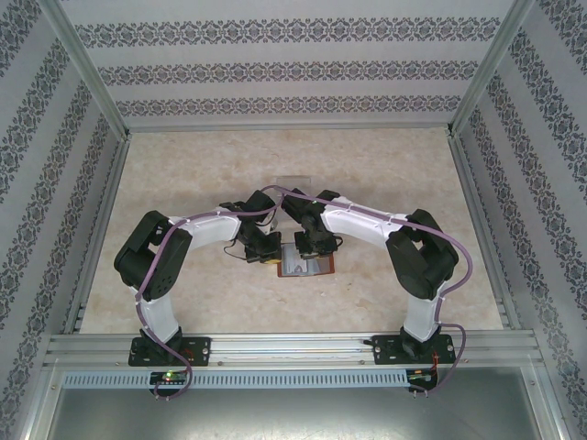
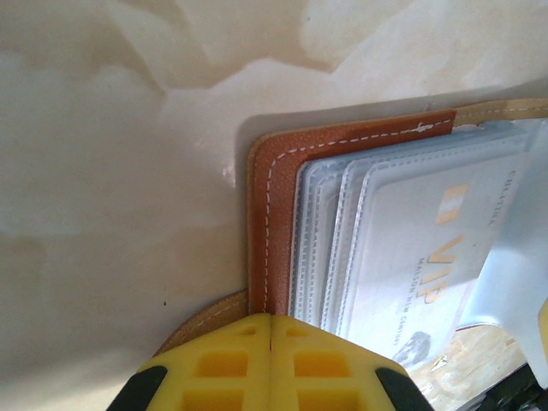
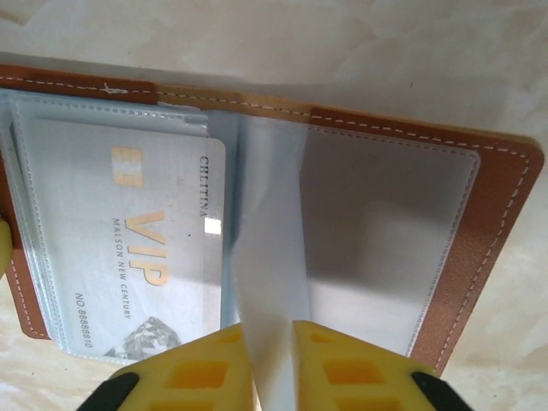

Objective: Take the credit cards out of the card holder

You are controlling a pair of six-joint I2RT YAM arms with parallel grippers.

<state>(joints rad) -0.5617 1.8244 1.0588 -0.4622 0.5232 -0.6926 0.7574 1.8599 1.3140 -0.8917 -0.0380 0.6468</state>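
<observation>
Open reddish-brown leather card holder (image 1: pixel 321 269) mid-table, not yet emptied.
Left gripper (image 2: pixel 271 330), fingers shut together, sits on its left edge; right gripper (image 3: pixel 270 334) is closing on a thin blue-grey plastic sheet (image 3: pixel 270 214), card or pocket leaf unclear. Pull slowly, straight out. A whitish VIP credit card (image 3: pixel 128 248) sits in the left pockets; the clear right pocket (image 3: pixel 385 231) looks empty.

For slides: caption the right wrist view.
Right gripper closing on a grey-blue leaf of the open card holder, beside a VIP card.
</observation>
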